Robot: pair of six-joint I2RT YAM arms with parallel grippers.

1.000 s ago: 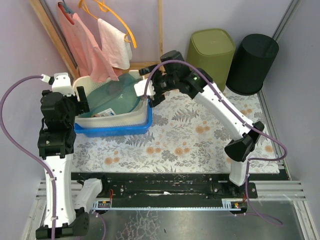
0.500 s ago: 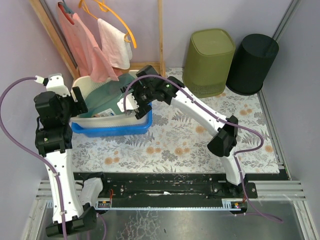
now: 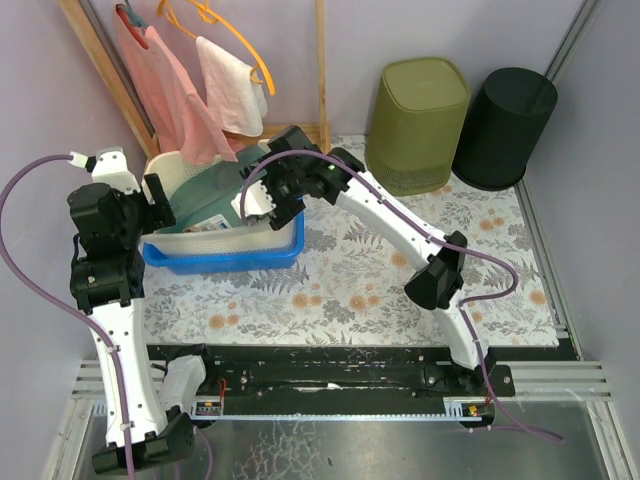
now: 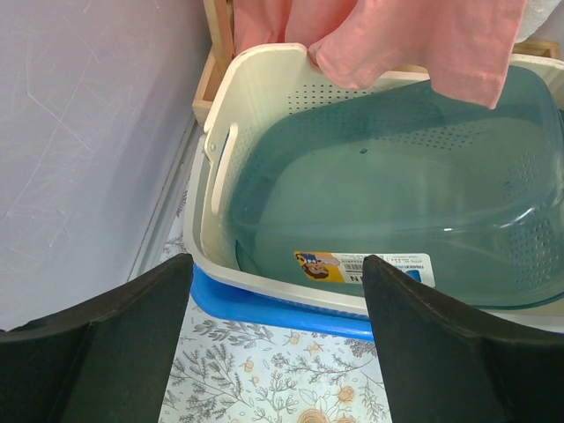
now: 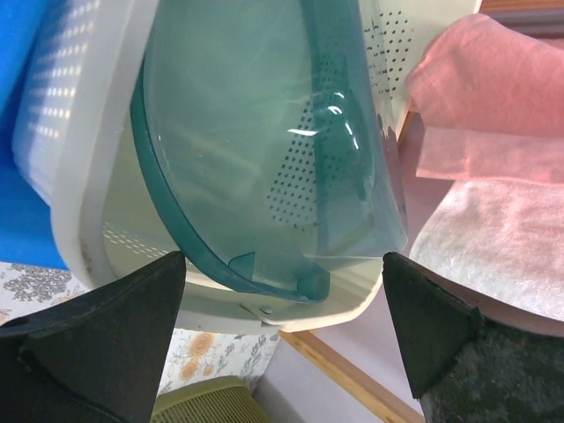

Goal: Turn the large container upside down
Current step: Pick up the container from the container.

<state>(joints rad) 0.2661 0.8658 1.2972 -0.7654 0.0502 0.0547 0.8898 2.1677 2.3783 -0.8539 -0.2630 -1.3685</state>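
Three containers sit nested at the back left: a blue basin at the bottom, a white perforated basket in it, and a teal translucent tub inside that, open side down. My left gripper is open at the stack's left end. In its wrist view the jaws stand wide in front of the white basket, blue basin and teal tub, touching nothing. My right gripper is open at the stack's right end. Its jaws straddle the rims of the teal tub and white basket.
A pink cloth and a white towel hang from a wooden rack over the stack's far side. An olive bin and a black bin stand at the back right. The floral mat lies in front.
My right arm has swung left, bringing its gripper from beside the stack's right end to its right rim. My left arm turned its gripper slightly in place. The containers have not moved.
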